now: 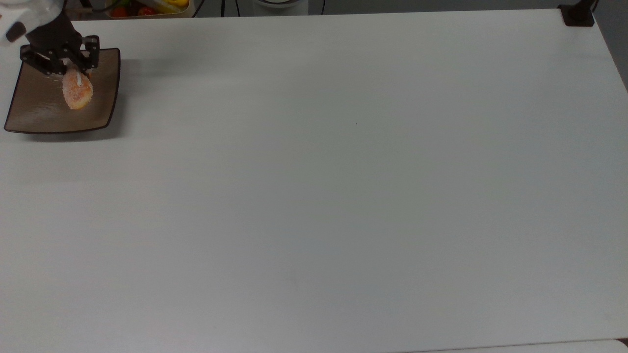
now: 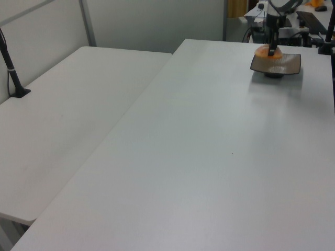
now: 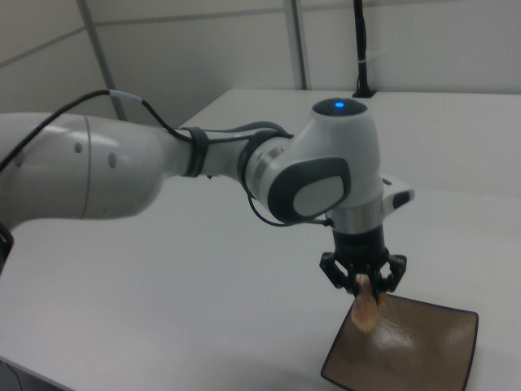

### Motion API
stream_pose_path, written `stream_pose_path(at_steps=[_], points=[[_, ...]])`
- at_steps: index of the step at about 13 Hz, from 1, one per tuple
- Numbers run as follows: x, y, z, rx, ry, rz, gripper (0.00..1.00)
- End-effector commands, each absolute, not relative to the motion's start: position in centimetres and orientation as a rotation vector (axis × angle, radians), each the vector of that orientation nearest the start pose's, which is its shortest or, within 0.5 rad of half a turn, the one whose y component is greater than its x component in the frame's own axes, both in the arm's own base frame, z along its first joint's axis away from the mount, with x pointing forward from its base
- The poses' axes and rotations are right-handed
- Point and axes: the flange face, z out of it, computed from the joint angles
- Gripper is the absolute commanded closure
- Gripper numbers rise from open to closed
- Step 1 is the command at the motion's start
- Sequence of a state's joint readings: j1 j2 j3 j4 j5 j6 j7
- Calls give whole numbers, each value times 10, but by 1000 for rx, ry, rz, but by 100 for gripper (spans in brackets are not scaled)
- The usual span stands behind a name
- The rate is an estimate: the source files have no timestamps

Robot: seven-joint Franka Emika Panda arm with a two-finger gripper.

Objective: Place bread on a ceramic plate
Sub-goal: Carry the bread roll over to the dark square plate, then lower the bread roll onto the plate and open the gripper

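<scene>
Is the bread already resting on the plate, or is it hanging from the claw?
Hanging: the claw grips the bread by its top end, dangling over the ceramic plate. Contact with the plate: cannot tell.

The top view looks straight down on the table (image 1: 343,196); the left view looks along it from afar; the right view sits close; all share the plate (image 1: 29,117) (image 2: 290,65) (image 3: 431,358).
</scene>
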State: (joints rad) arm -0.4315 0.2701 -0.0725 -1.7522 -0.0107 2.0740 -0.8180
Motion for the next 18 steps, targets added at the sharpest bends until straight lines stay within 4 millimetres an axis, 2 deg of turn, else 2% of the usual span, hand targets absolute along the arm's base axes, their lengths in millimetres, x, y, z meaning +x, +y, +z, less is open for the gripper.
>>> stream_pose_path(at_steps=[1,4,6,7,9,12,14,15,16,18], points=[[563,-323,392,-3174,-550,7,72],[566,-335,373,-3201,-545,-19,71],[561,-342,368,-3215,-548,17,63],[561,-341,367,-3219,-556,24,55],[561,-341,367,-3217,-553,28,46],[558,-339,361,-3211,-540,42,24],[558,-339,361,-3209,-534,47,13],[557,-338,364,-3211,-526,47,6],[556,-339,369,-3213,-525,43,4],[552,-331,402,-3207,-513,28,0]])
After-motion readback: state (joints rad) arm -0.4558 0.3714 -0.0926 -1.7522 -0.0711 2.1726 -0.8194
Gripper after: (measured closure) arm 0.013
